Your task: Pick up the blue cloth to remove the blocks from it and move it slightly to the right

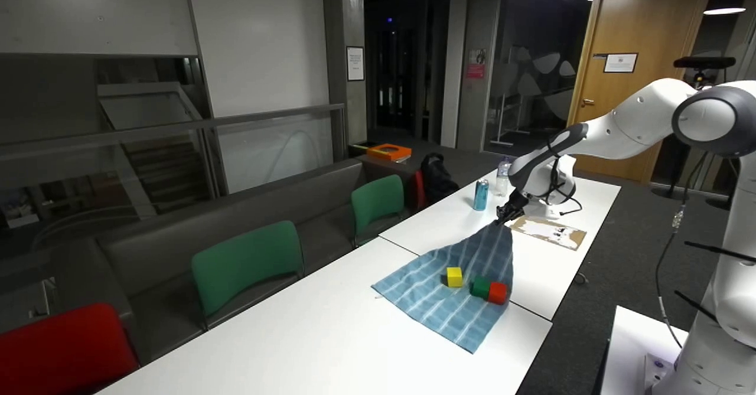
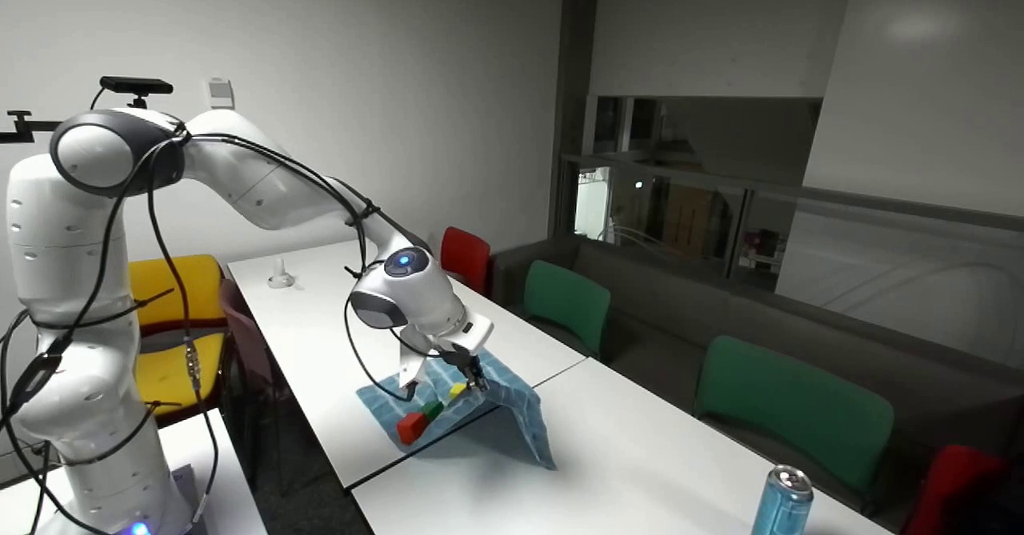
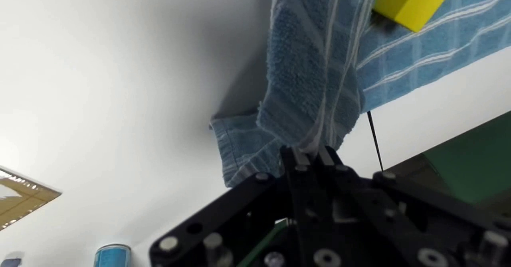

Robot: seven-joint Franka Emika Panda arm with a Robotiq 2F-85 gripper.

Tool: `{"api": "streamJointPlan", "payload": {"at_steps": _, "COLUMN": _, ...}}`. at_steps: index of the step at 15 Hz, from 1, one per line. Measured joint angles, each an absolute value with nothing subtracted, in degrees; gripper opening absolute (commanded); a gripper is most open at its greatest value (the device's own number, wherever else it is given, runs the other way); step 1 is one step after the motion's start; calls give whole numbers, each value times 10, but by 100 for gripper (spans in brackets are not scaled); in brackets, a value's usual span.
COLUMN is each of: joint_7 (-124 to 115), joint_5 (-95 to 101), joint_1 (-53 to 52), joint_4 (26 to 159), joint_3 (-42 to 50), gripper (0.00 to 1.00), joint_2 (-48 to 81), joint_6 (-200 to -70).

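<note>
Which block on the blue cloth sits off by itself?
The yellow block; blue cloth separates it from the green block and red block, which sit close together.

A blue can (image 1: 481, 195) stands on the white table (image 1: 437, 225) — a clear bottle (image 1: 502, 179) near it, green chairs (image 1: 248, 262) alongside.

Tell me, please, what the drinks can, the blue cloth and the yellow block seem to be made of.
Drinks can: metal, likely aluminium, glossy; its silver top shines.
Blue cloth: soft terry fabric, perhaps cotton; fuzzy pile, loose folds.
Yellow block: matte, with flat faces; perhaps painted wood or plastic, hard to tell.
</note>
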State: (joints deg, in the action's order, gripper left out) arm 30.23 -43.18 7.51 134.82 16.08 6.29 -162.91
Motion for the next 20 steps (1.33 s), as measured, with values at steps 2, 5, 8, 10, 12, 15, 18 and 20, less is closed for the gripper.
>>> {"api": "streamJointPlan", "payload": {"at_steps": 2, "joint_7": 271, "joint_5": -395, "joint_1": 75, "joint_4": 1362, "joint_3": 170, "gripper": 2, "joint_2": 35, "joint_6": -1629}}
{"api": "streamJointPlan", "payload": {"at_steps": 5, "joint_7": 221, "joint_5": -337, "joint_1": 76, "joint_4": 1375, "joint_3": 180, "gripper": 2, "joint_2": 3, "joint_6": -1629}}
{"api": "streamJointPlan", "payload": {"at_steps": 8, "joint_7": 170, "joint_5": -276, "joint_1": 78, "joint_4": 1383, "joint_3": 184, "gripper": 2, "joint_2": -22, "joint_6": -1629}}
{"api": "streamJointPlan", "payload": {"at_steps": 10, "joint_7": 130, "joint_5": -229, "joint_1": 84, "joint_4": 1388, "joint_3": 184, "gripper": 2, "joint_2": -40, "joint_6": -1629}}
{"api": "streamJointPlan", "payload": {"at_steps": 12, "joint_7": 92, "joint_5": -184, "joint_1": 96, "joint_4": 1392, "joint_3": 181, "gripper": 2, "joint_2": -59, "joint_6": -1628}}
{"api": "streamJointPlan", "payload": {"at_steps": 15, "joint_7": 50, "joint_5": -134, "joint_1": 112, "joint_4": 1396, "joint_3": 179, "gripper": 2, "joint_2": -90, "joint_6": -1618}}
{"api": "streamJointPlan", "payload": {"at_steps": 18, "joint_7": 23, "joint_5": -106, "joint_1": 123, "joint_4": 1397, "joint_3": 175, "gripper": 2, "joint_2": -117, "joint_6": -1602}}
{"api": "streamJointPlan", "payload": {"at_steps": 20, "joint_7": 4, "joint_5": -86, "joint_1": 131, "joint_4": 1400, "joint_3": 170, "gripper": 2, "joint_2": -137, "joint_6": -1595}}
